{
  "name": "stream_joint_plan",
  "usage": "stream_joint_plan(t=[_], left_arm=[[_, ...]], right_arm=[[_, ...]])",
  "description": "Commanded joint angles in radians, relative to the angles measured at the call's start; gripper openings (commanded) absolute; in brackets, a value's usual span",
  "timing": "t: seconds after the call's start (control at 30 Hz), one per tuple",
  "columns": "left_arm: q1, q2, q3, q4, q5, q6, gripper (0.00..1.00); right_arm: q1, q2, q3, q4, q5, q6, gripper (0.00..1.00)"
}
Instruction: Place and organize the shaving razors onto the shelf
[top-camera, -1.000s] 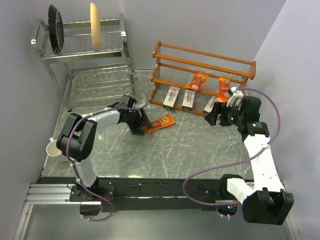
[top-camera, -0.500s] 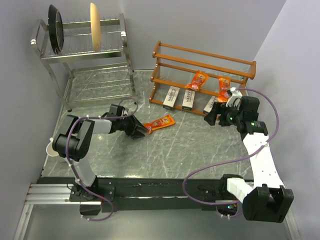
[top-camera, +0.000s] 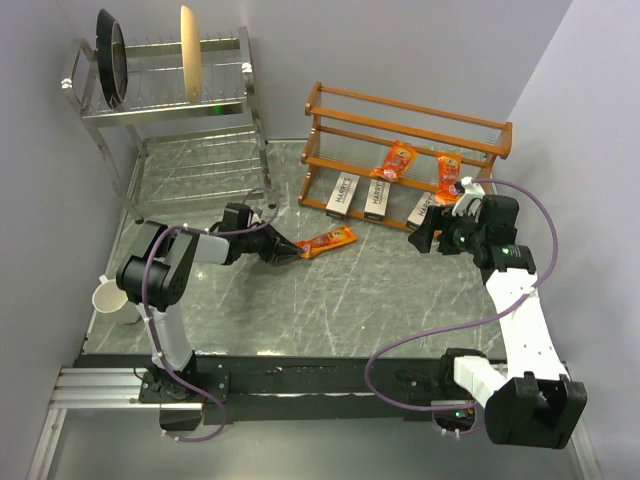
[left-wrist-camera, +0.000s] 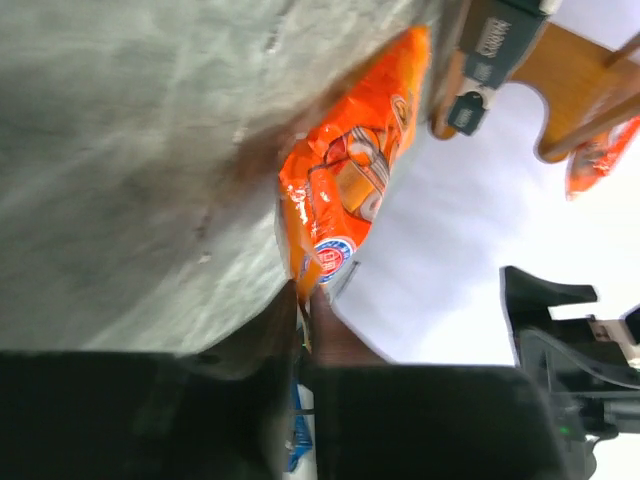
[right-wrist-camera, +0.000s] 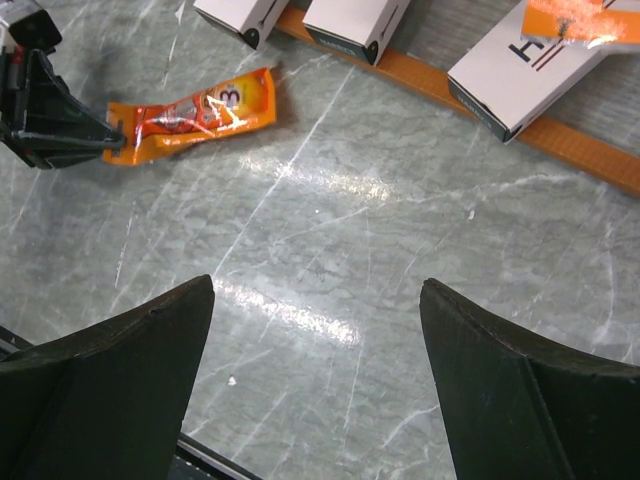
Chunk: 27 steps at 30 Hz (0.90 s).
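One orange razor pack (top-camera: 326, 241) lies flat on the marble table in front of the wooden shelf (top-camera: 404, 113). My left gripper (top-camera: 284, 250) lies low on the table, shut on the pack's near end (left-wrist-camera: 345, 190); both fingers (left-wrist-camera: 335, 335) pinch its edge. Three grey razor boxes (top-camera: 342, 195) (top-camera: 378, 203) (top-camera: 424, 210) rest at the shelf's bottom tier, and two orange packs (top-camera: 397, 161) (top-camera: 447, 175) lie on the rails above them. My right gripper (right-wrist-camera: 315, 285) hovers open over bare table near the rightmost box (right-wrist-camera: 520, 75), holding nothing.
A steel dish rack (top-camera: 170, 100) stands at the back left with a dark pan (top-camera: 110, 55) and a pale plate (top-camera: 188, 52) in it. A white cup (top-camera: 105, 296) sits by the left arm. Walls close in on the left and right.
The left gripper's jaws have closed on the end of the orange pack, and its wrist has dropped lower and turned. The pack has shifted slightly right. The right arm has stayed put.
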Motion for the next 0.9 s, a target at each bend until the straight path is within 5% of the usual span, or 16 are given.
stream_joint_plan(t=[0.0,0.6,0.87], left_arm=[[-0.005,-0.011,-0.003,0.113,0.033,-0.072,0.01],[0.022,-0.368,-0.023,0.472,0.143,-0.009,0.01],[0.019,-0.341,0.182,0.523,0.146,-0.026,0.01]], right_arm=[[0.006,-0.022,-0.004,0.012,0.007,0.002,0.91],[0.006,-0.009,0.026,0.03,0.033,0.002,0.91],[-0.009,-0.042,0.021,0.018,0.051,-0.02,0.91]])
